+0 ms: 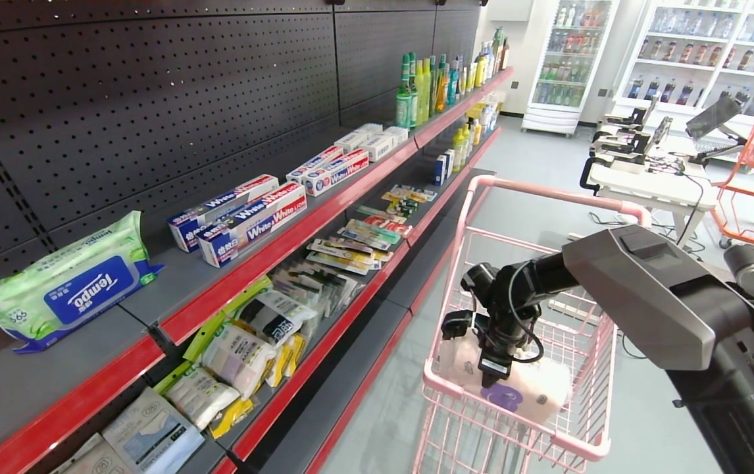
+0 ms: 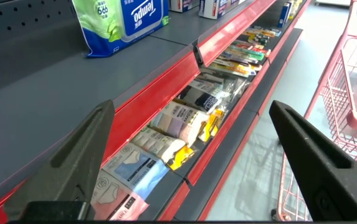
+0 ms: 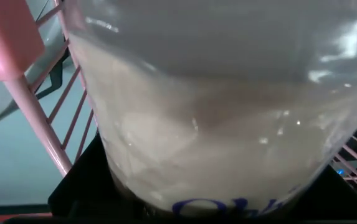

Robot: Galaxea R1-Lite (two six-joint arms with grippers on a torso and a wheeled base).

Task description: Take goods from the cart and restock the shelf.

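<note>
Right claw [image 1: 492,372] is down in the near corner of the pink cart [image 1: 548,194], against the white wrapped pack [image 1: 538,388] at cart-rim height, presumably for lifting out, though whether it grips cannot be told, while the left claw [image 2: 190,109] hangs wide open over the shelf [image 1: 272,253] beside the cart.

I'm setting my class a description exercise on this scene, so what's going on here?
A two-armed robot is restocking a grey, red-edged shop shelf. Its right hand is down inside the pink wire shopping cart, against a white plastic-wrapped soft pack lying there; whether it grips cannot be told. The left hand is open and empty beside that shelf, where a green-and-blue wipes pack sits.
</note>
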